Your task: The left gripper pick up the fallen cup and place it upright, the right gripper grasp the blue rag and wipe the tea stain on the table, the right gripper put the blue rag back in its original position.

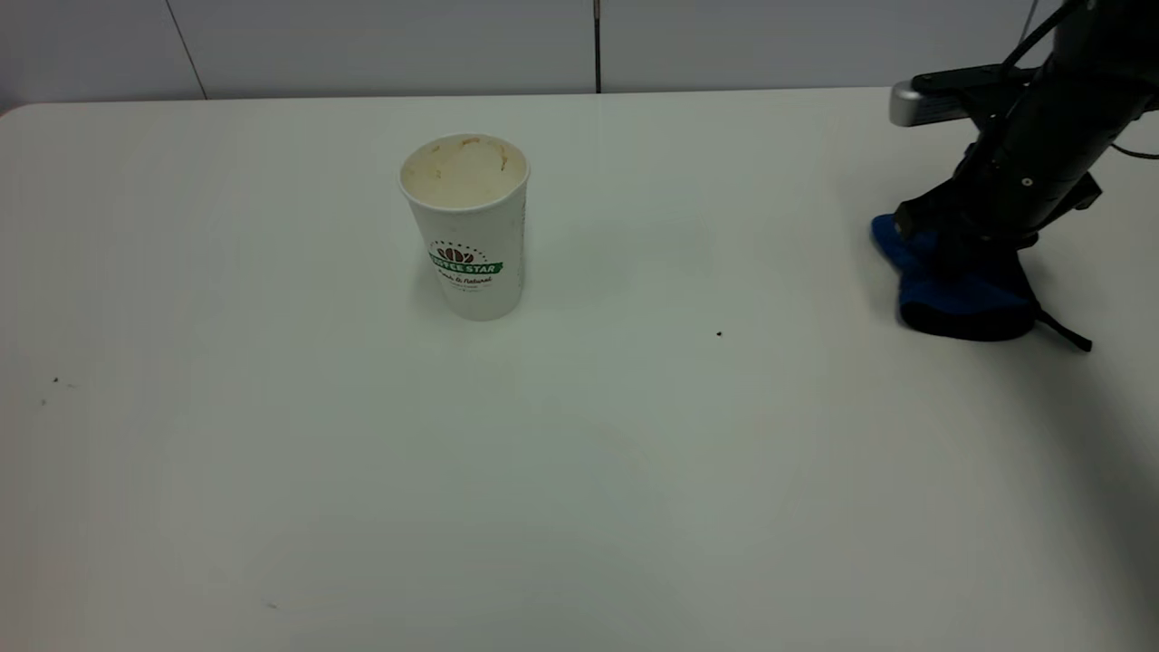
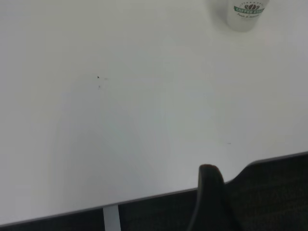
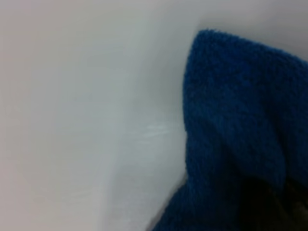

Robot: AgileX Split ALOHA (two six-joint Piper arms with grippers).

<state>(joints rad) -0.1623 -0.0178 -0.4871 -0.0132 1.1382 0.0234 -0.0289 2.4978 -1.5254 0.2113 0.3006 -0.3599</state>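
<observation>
The white cup [image 1: 467,226] with the green band stands upright on the table [image 1: 579,471], left of centre; its lower part also shows far off in the left wrist view [image 2: 246,13]. At the table's right side, my right gripper [image 1: 962,243] is down on the bunched blue rag [image 1: 960,294] and shut on it; the rag rests on the tabletop with its black loop tail trailing right. The rag [image 3: 240,134] fills much of the right wrist view. Only a dark part of my left gripper [image 2: 211,192] shows, back beyond the table's edge, far from the cup. No tea stain is visible.
A tiny dark speck [image 1: 719,334] lies between the cup and the rag, with a few more specks [image 1: 54,381] near the left edge. A white wall runs behind the table's far edge.
</observation>
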